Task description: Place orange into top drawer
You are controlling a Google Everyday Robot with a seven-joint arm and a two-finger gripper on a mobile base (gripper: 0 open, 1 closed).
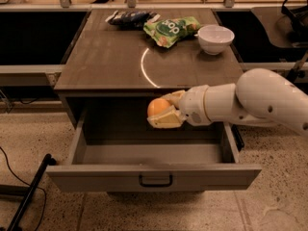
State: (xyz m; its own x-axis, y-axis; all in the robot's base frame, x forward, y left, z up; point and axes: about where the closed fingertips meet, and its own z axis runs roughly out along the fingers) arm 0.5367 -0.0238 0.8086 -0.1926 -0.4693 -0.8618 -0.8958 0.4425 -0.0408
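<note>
Ok, status: my gripper [160, 111] is pinching the orange [157, 106], one finger above it and one below. The orange hangs over the top drawer's [154, 176] open cavity, toward the drawer's back and about mid-width, clear of the drawer floor. My arm [260, 102] comes in over the drawer's right wall.

The drawer is pulled well out and I see nothing lying inside it.

Step in hand, my read: lower and release.
- Go straight down into the drawer, no sideways travel. The position over the cavity already looks good.
- Watch the wrist against the drawer's right wall on the way down, since the arm crosses it low.
- Let go only when the orange is close to the drawer floor. It's round and will roll; a drop from height could send it into the front panel or a corner.
- Spread the fingers slowly and pull up vertically so I don't drag it along.
- Don't touch the front panel or handle [155, 180]; a bump could push the drawer shut under me.

Counts:
- orange: 1, in the gripper
- open drawers: 1, with 1 handle at front centre
- green snack bag [172, 30]: 1, on the surface [110, 61] above and behind the drawer
- white bowl [216, 38]: 1, on the same surface, toward the drawer's right side
- dark packet [131, 18]: 1, farthest back from the drawer
- grippers: 1
</note>
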